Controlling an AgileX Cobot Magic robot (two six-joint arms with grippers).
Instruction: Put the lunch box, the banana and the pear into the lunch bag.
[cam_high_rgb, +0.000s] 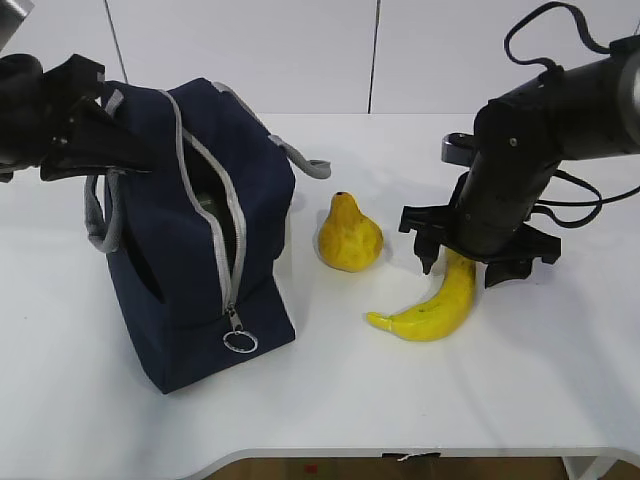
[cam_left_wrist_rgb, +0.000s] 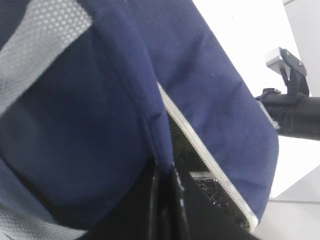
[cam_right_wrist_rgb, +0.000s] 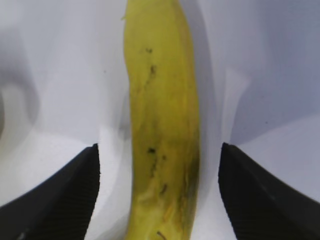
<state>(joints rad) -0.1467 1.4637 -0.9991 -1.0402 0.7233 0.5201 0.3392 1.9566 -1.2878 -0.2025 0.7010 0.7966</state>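
The navy lunch bag (cam_high_rgb: 190, 250) stands at the left with its grey zipper open. My left gripper (cam_high_rgb: 140, 155) is shut on the fabric edge of the bag's opening (cam_left_wrist_rgb: 161, 150), holding it apart. A pale strip (cam_left_wrist_rgb: 200, 174) shows deep inside the bag; I cannot tell whether it is the lunch box. The yellow pear (cam_high_rgb: 350, 237) stands upright beside the bag. The banana (cam_high_rgb: 435, 305) lies on the table right of the pear. My right gripper (cam_high_rgb: 462, 270) is open just above the banana's far end, one finger on each side (cam_right_wrist_rgb: 159, 149), not touching the banana (cam_right_wrist_rgb: 162, 125).
The white table (cam_high_rgb: 500, 400) carries everything; its front edge runs along the bottom of the exterior view. The bag's ring pull (cam_high_rgb: 240, 341) hangs at the lower end of the zipper. A grey handle loop (cam_high_rgb: 305, 160) lies behind the bag.
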